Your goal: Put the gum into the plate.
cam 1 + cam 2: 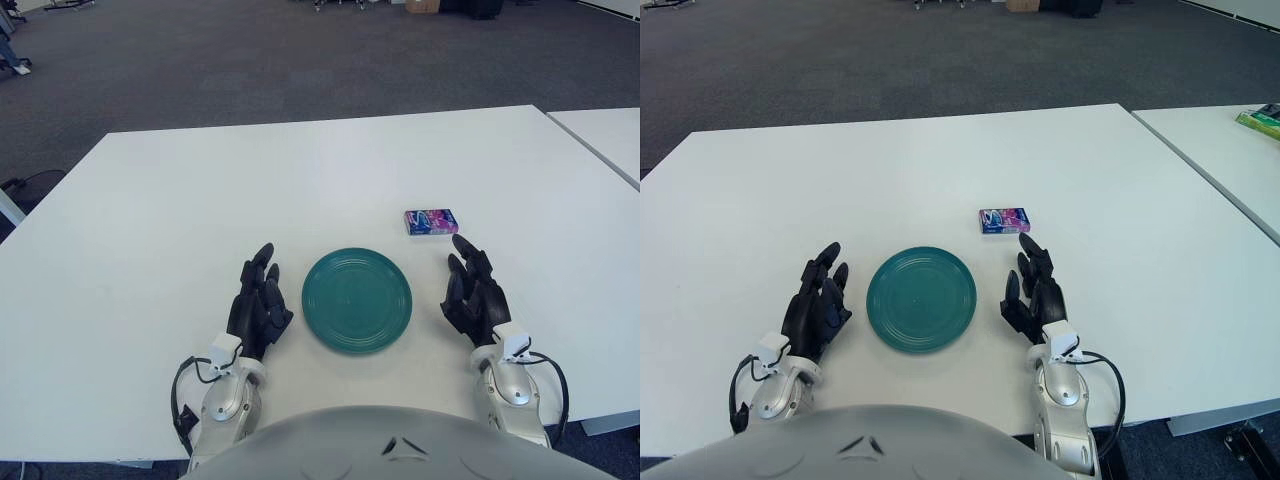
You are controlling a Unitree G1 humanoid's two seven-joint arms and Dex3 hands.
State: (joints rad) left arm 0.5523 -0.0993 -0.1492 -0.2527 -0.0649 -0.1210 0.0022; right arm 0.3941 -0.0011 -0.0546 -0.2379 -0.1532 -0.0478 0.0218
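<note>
White table (200, 190) carries a teal plate (357, 300) near its front edge. Gum pack (431, 221) is seen lying flat, beyond and to the plate's right, apart from it. Left hand (258, 308) and right hand (474, 295) flank the plate, fingers relaxed, nothing grasped.
</note>
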